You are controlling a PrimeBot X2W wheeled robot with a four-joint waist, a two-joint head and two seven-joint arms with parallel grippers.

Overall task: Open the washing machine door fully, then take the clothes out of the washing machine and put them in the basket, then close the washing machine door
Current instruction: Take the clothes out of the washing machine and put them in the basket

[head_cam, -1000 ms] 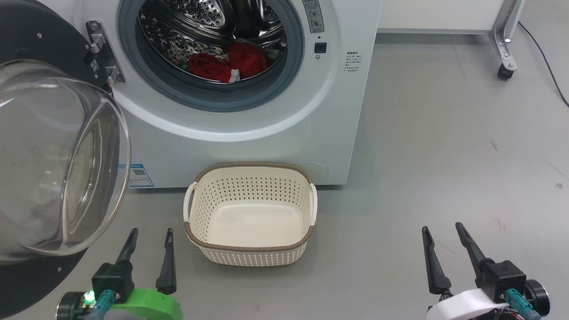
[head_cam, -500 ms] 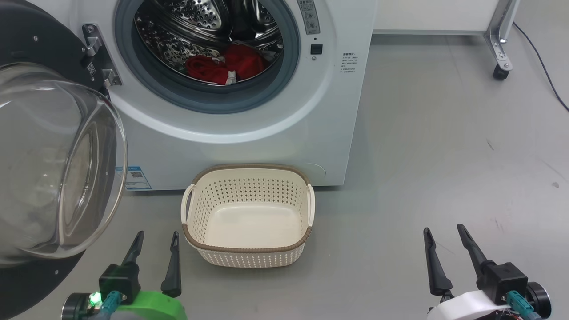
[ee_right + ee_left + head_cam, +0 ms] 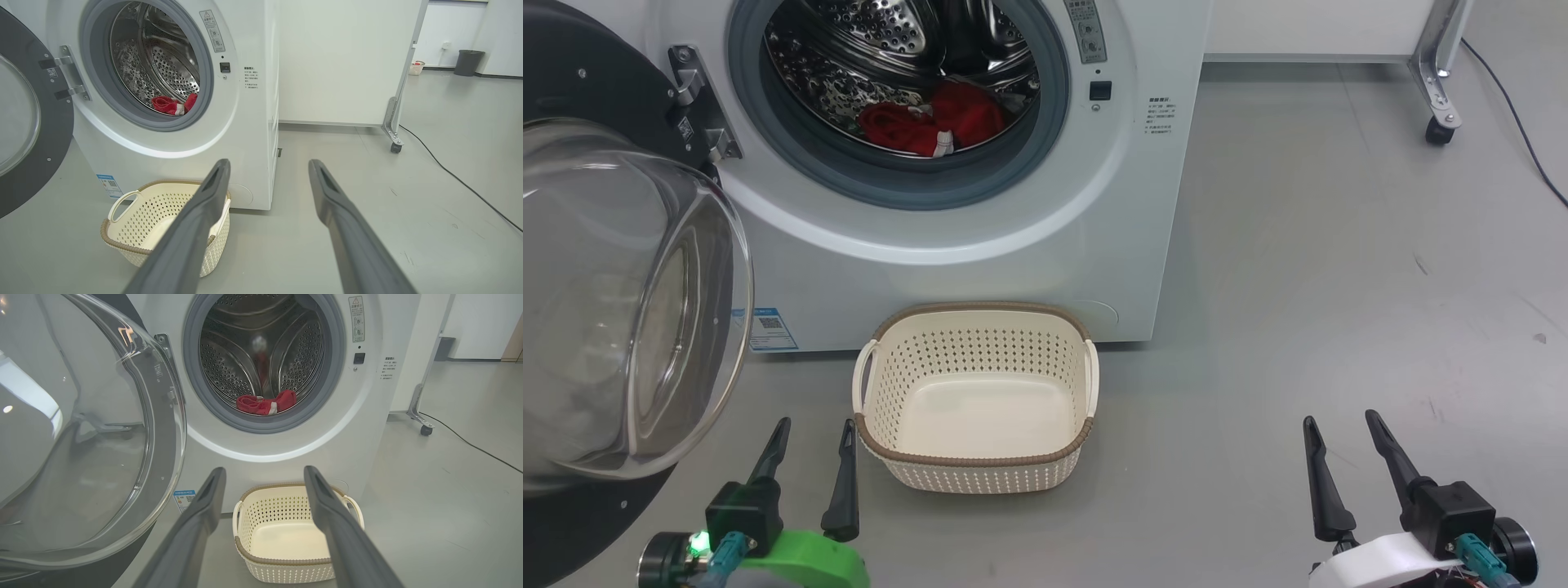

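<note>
I note the head view shifted slightly sideways since a second ago, left hand nearer the basket, fingers spread, empty, right hand likewise, clothes in the washing machine drum, washing machine door swung wide, grey floor, castored frame leg, black cable.

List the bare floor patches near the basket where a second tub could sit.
Widest: floor right of the basket, between the washing machine and right gripper. Crowded: the basket's left, where the washing machine door bulges out and the left gripper sits close.
</note>
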